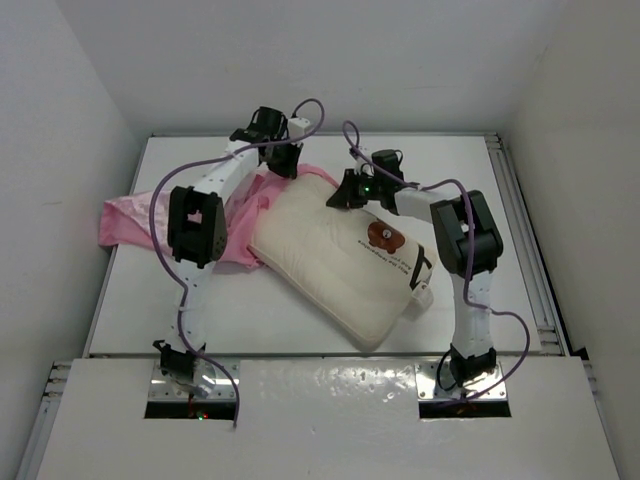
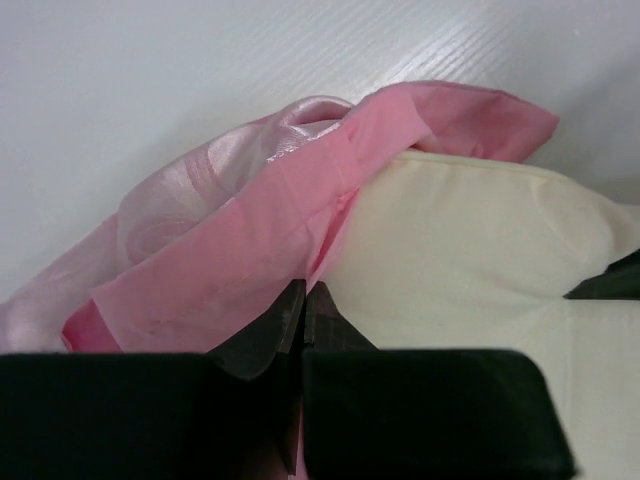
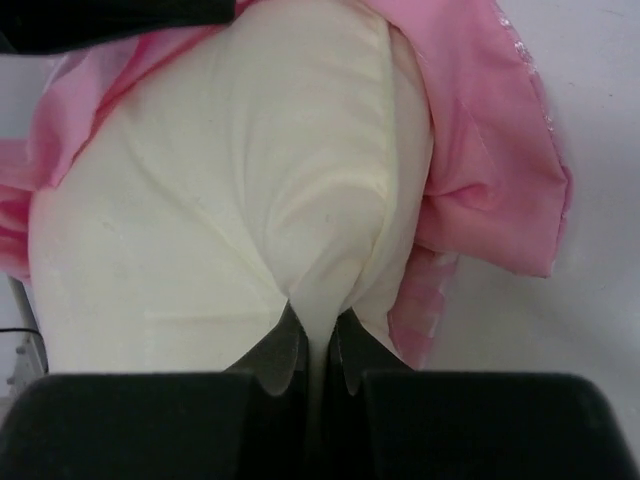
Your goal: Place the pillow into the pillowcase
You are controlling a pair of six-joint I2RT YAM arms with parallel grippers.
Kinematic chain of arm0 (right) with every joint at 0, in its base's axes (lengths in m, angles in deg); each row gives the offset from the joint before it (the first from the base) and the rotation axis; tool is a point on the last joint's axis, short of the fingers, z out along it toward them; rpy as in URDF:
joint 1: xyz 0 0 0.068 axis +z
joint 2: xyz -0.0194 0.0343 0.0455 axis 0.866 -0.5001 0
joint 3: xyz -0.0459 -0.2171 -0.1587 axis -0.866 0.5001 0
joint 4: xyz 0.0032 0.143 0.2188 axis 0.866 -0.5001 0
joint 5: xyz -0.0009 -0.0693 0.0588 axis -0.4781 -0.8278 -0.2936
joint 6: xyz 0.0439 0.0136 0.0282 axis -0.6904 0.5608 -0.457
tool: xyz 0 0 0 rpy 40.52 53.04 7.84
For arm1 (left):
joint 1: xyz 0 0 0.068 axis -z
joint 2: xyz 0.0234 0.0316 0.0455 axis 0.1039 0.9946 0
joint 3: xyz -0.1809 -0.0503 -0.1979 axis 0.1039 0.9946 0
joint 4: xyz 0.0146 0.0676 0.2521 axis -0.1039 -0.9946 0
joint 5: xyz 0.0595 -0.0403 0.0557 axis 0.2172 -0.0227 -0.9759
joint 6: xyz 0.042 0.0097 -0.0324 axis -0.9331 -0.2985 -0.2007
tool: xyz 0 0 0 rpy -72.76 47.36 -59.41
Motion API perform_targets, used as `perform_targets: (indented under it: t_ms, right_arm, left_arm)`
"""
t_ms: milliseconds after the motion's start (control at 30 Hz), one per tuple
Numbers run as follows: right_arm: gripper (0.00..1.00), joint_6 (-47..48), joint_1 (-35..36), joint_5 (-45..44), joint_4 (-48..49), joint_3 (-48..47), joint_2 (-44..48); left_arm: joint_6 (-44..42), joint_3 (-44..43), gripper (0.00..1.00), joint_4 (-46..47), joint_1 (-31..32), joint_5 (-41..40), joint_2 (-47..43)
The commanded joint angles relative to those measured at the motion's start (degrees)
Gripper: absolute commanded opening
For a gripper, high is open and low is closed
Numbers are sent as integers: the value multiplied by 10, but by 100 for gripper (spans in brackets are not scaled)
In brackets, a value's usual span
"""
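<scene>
The cream pillow (image 1: 340, 265) lies diagonally in the middle of the table, its bear print (image 1: 382, 238) and tag end towards the near right. The pink pillowcase (image 1: 135, 222) is bunched at the left and reaches around the pillow's far end. My left gripper (image 1: 283, 160) is shut on the pillowcase's edge (image 2: 290, 215) at the pillow's far corner (image 2: 460, 250). My right gripper (image 1: 347, 192) is shut on a pinch of the pillow (image 3: 250, 190) near its far end, with pink fabric (image 3: 490, 160) lying beside it.
The white table (image 1: 470, 170) has a raised rail along its right edge (image 1: 522, 230). White walls enclose the back and both sides. Purple cables (image 1: 320, 110) loop over both arms.
</scene>
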Motion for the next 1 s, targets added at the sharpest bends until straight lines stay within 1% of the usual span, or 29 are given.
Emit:
perform_targets:
  t_ms: [0, 33, 67, 167, 267, 300, 333, 367, 400, 433, 500, 533, 567, 633, 667, 733, 800, 833, 867, 900, 933, 967]
  right_arm:
    - [0, 40, 13, 40, -3, 10, 50]
    - [0, 55, 18, 53, -20, 9, 55]
    - [0, 89, 27, 59, -29, 7, 69]
    - [0, 143, 47, 85, -63, 9, 90]
    - [0, 144, 55, 86, -65, 22, 116]
    - [0, 134, 54, 80, -52, 29, 129]
    - [0, 122, 52, 61, -16, 47, 138]
    - [0, 92, 48, 46, 7, 56, 144]
    - [0, 77, 45, 28, 55, 72, 158]
    - [0, 48, 43, -7, 80, 77, 163]
    - [0, 19, 43, -43, 142, 82, 168]
    - [0, -14, 44, -62, 161, 78, 166]
    - [0, -29, 43, -101, 171, 74, 163]
    - [0, -73, 38, -142, 181, 55, 144]
    - [0, -84, 33, -177, 183, 50, 136]
    - [0, -114, 25, -214, 194, 38, 108]
    - [0, -131, 19, -244, 210, 22, 89]
    - [10, -128, 18, -240, 215, 13, 79]
    - [29, -122, 18, -236, 213, 6, 66]
    - [53, -115, 17, -217, 197, -8, 64]
    - [72, -93, 16, -207, 183, -10, 67]
    - [98, -76, 15, -200, 174, -6, 82]
  left_arm:
    - [21, -68, 0, -10, 9, 24, -13]
    - [23, -99, 0, -13, 11, 28, -15]
    - [24, -114, 0, -16, 14, 34, -18]
    - [34, -144, 0, -11, 18, 42, -26]
    - [35, -139, 0, -16, 21, 58, -32]
    - [33, -129, 0, -31, 24, 70, -33]
    - [27, -123, 0, -42, 27, 78, -38]
    - [18, -116, 0, -67, 30, 100, -39]
    - [15, -112, 0, -79, 35, 114, -41]
    - [5, -108, 0, -95, 37, 127, -42]
    - [-4, -96, 0, -98, 42, 173, -48]
    - [-11, -95, 0, -101, 43, 189, -49]
    - [-14, -97, 0, -104, 44, 229, -50]
    - [-33, -113, 0, -128, 45, 270, -51]
    - [-43, -123, 0, -135, 46, 300, -54]
    - [-75, -128, 0, -158, 51, 311, -61]
    - [-77, -122, 0, -156, 55, 295, -64]
    - [-62, -112, 0, -132, 55, 286, -64]
    - [-50, -90, 0, -118, 53, 256, -66]
    - [-35, -80, 14, -100, 49, 236, -67]
    - [-8, -74, 26, -79, 45, 219, -67]
    - [-2, -74, 38, -77, 37, 198, -66]
